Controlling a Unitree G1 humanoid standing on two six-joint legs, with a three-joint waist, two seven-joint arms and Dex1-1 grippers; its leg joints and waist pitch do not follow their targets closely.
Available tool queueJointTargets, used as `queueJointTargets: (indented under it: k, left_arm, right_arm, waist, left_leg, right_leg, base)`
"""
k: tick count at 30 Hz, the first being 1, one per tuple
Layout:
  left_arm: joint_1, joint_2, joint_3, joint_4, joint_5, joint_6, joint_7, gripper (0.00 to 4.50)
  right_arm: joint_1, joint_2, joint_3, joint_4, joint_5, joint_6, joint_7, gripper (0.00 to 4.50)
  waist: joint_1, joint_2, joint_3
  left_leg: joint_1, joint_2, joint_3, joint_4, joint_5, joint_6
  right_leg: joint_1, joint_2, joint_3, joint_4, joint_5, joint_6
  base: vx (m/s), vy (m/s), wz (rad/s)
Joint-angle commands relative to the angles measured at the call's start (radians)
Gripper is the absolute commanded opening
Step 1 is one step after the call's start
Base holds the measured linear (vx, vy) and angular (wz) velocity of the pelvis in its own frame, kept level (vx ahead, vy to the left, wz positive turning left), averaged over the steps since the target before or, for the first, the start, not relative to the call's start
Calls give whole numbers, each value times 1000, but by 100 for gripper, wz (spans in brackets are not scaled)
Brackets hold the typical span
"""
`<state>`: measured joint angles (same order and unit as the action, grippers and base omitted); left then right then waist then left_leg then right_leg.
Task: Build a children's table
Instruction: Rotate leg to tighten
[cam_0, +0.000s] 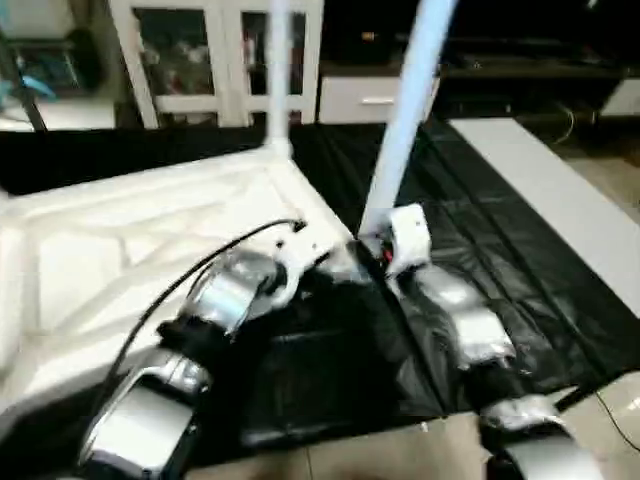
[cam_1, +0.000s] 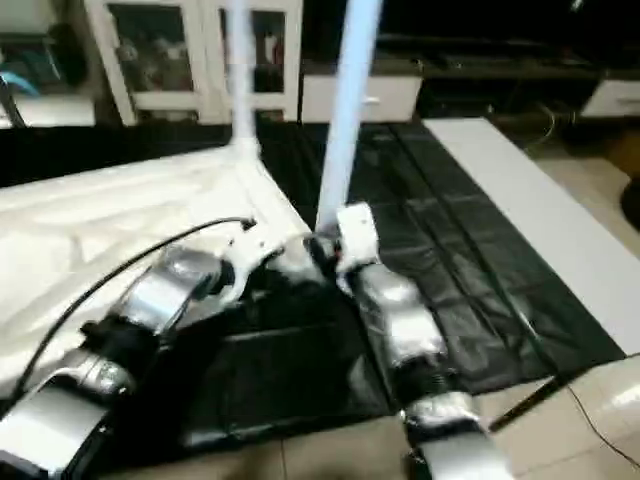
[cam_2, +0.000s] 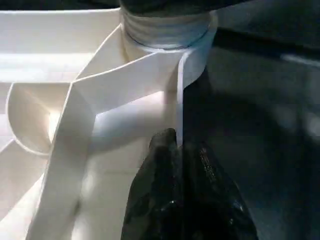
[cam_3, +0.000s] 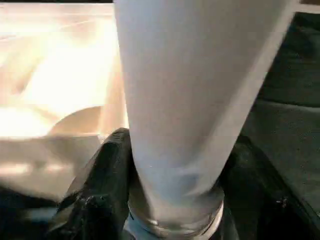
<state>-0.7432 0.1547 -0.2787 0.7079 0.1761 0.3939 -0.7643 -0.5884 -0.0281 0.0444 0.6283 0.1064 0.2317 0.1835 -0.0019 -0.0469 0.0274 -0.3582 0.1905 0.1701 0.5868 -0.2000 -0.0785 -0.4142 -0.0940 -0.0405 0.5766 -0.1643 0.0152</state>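
Observation:
The children's table top (cam_0: 120, 250) lies underside up on the black-covered work table, its ribs showing. One white leg (cam_0: 277, 60) stands upright in the far corner socket. A second leg (cam_0: 405, 110) rises, slightly tilted, from the near right corner socket (cam_2: 165, 27). My right gripper (cam_0: 370, 248) is shut on this leg's base, with a black finger (cam_3: 102, 190) on each side. Just left of that corner, my left gripper (cam_2: 172, 142) is shut on the thin rim wall (cam_2: 180, 95) of the top.
The black cloth (cam_0: 480, 230) covers the work table to the right of the top. A long white panel (cam_0: 560, 190) lies along its right side. White glass-door cabinets (cam_0: 215, 60) stand behind. Floor shows along the near edge (cam_0: 400, 450).

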Motion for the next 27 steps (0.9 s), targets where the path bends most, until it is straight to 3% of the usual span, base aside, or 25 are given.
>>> queueJointTargets:
  k: [1, 6, 12, 14, 15, 18, 20, 22, 23, 24, 26, 27]
  left_arm:
    - [-24, -14, 21, 29, 14, -12, 71, 0]
    - [-38, -25, 20, 50, 17, -24, 100, 0]
    - [-25, -8, 11, 49, 9, -46, 80, 0]
    - [-18, 3, 7, 40, 6, -53, 66, 0]
    - [-3, 23, 6, 16, 2, -53, 44, 0]
    - [11, 40, 1, -7, -1, -57, 18, 0]
    - [29, 60, -13, -40, 2, -58, -15, 0]
    - [40, 71, -19, -64, -2, -48, -42, 0]
    - [46, 78, -24, -77, -5, -43, -60, 0]
    - [53, 86, -30, -93, -9, -39, -83, 0]
    - [61, 98, -41, -110, -15, -38, -121, 0]
    - [82, 123, -65, -148, -44, -37, -220, 0]
  right_arm:
    - [3, 30, -41, 92, -12, 60, -148, 220]
    - [-30, 92, -77, 119, -11, 20, -273, 210]
    - [-32, 99, -101, 92, 21, -40, -218, 210]
    - [-17, 90, -104, 51, 31, -43, -196, 277]
    - [17, 62, -97, -41, 41, -16, -152, 277]
    - [52, 31, -88, -129, 57, 29, -106, 311]
    - [90, -31, -58, -224, 74, 99, -9, 324]
    - [110, -71, -42, -270, 89, 125, 60, 342]
    - [121, -98, -28, -290, 90, 126, 104, 355]
    - [134, -129, -12, -314, 92, 127, 156, 369]
    - [152, -174, 6, -340, 102, 126, 236, 375]
    - [187, -271, 48, -386, 124, 128, 420, 399]
  waist:
    - [7, 4, -44]
    - [16, 2, -49]
    - [20, 3, -49]
    - [21, 4, -48]
    - [26, 5, -47]
    - [32, 3, -48]
    - [40, 4, -46]
    - [42, 9, -47]
    - [48, 18, -46]
    - [50, 12, -46]
    - [51, 12, -45]
    - [55, 13, -44]
  left_leg:
    - [1, 22, -8, -90, -336, -19]
    - [3, 21, 2, -85, -249, 3]
    - [-1, 21, 4, -84, -205, 26]
    - [0, 22, 4, -86, -209, 23]
    - [2, 23, 4, -85, -211, 27]
    - [-2, 24, 4, -85, -181, 39]
    - [1, 26, 4, -84, -169, 44]
    - [1, 25, 6, -83, -156, 45]
    - [3, 26, 6, -82, -156, 42]
    - [3, 29, 6, -81, -149, 44]
    - [0, 25, 8, -79, -145, 52]
    - [0, 27, 7, -78, -145, 61]
  right_leg:
    - [31, -35, 24, -70, -333, -168]
    - [37, -35, 26, -58, -211, -192]
    - [47, -35, 25, -53, -162, -204]
    - [47, -35, 25, -54, -175, -203]
    - [49, -34, 25, -55, -171, -199]
    - [53, -33, 25, -50, -136, -205]
    - [56, -33, 25, -49, -124, -208]
    - [51, -35, 27, -47, -118, -220]
    - [54, -36, 27, -47, -116, -223]
    - [56, -35, 26, -46, -98, -227]
    - [57, -35, 26, -45, -94, -237]
    - [61, -35, 26, -45, -96, -241]
  base:
    - [0, 0, 0]
    - [0, 0, 0]
    - [0, 0, 0]
    - [0, 0, 0]
    - [0, 0, 0]
    - [0, 0, 0]
    - [0, 0, 0]
    - [0, 0, 0]
    - [0, 0, 0]
    - [0, 0, 0]
    - [0, 0, 0]
    - [0, 0, 0]
